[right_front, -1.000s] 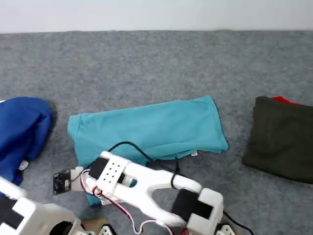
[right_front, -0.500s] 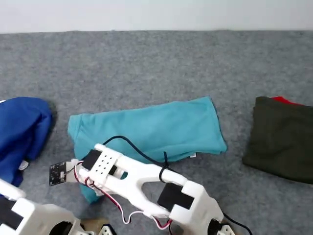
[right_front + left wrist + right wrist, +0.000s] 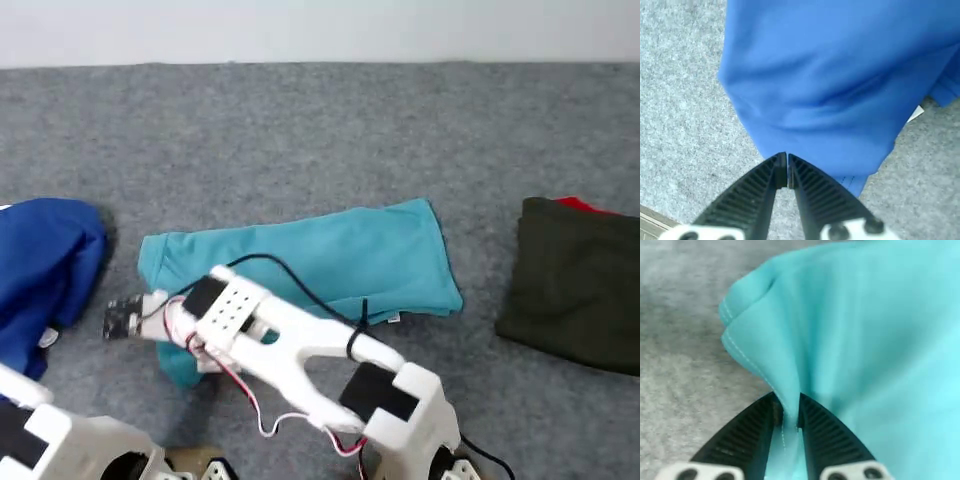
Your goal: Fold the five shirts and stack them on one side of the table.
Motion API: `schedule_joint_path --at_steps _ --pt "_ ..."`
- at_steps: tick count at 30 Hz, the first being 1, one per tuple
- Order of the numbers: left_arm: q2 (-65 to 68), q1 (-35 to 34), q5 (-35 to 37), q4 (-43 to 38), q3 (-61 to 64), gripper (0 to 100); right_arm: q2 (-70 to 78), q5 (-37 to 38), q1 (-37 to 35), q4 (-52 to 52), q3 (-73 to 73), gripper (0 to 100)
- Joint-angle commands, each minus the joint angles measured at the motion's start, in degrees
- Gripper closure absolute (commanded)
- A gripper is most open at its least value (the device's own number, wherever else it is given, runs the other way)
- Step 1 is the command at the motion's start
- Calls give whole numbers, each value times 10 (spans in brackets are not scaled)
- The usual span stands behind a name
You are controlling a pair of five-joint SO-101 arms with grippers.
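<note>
A teal shirt [image 3: 330, 260] lies spread across the middle of the grey table. My right arm [image 3: 300, 350] stretches over the shirt's near left corner. In the right wrist view my right gripper [image 3: 786, 416] is shut on a pinched fold of the teal shirt [image 3: 865, 340], with the hem bunched just ahead of it. A crumpled blue shirt [image 3: 45, 265] sits at the left edge. My left gripper [image 3: 787, 172] is shut with nothing in it, its tips at the near edge of the blue shirt [image 3: 830, 75].
A folded dark olive shirt [image 3: 575, 285] lies at the right edge with a red one [image 3: 580, 205] peeking out beneath it. Bare grey table [image 3: 300, 130] runs along the back up to a white wall. The left arm's base [image 3: 60, 440] fills the near left corner.
My right arm has swung left and then away from the front edge, drawing the teal shirt's near left corner toward the back. The left arm has kept still.
</note>
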Motion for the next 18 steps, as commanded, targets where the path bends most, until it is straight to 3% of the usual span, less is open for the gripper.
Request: schedule_joint_path --at_steps 1,13,18 --pt "-10 13 -5 2 -25 984 -36 2 44 7 -63 988" --pt "-10 19 -5 2 -25 984 64 2 125 7 -196 976" --pt "-7 20 -5 2 -25 984 73 1 138 14 -204 803"
